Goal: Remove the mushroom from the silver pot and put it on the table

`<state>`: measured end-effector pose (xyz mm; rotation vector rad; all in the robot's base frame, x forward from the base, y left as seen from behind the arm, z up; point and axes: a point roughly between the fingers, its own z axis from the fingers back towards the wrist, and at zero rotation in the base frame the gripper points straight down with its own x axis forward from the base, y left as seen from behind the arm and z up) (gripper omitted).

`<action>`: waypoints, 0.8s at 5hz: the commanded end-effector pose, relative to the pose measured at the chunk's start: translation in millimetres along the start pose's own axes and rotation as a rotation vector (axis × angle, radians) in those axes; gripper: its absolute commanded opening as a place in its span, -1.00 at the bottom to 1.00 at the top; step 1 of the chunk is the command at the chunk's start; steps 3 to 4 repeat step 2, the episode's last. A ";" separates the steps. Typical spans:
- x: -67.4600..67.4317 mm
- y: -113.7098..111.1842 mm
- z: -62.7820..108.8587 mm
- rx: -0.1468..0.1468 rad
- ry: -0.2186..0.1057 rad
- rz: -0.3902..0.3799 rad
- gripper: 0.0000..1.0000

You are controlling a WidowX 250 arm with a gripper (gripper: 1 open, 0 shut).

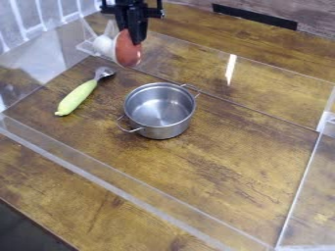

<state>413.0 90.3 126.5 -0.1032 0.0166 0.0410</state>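
My gripper hangs pointing down over the far left of the table, shut on the mushroom. The mushroom's red-brown cap shows below the dark fingers, and a white part sticks out to its left. It is held above the tabletop, well clear of the silver pot. The pot stands empty in the middle of the table, with its shiny inside showing and a loop handle on its near left side.
A spoon with a yellow-green handle lies left of the pot, with its small silver bowl at the far end. Clear acrylic walls edge the table on the near and left sides.
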 end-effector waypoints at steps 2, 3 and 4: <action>0.8 -0.5 40.6 0.017 -0.100 0.001 -1.00; 0.8 -0.5 40.6 0.017 -0.100 0.001 -1.00; 0.8 -0.5 40.6 0.017 -0.100 0.001 -1.00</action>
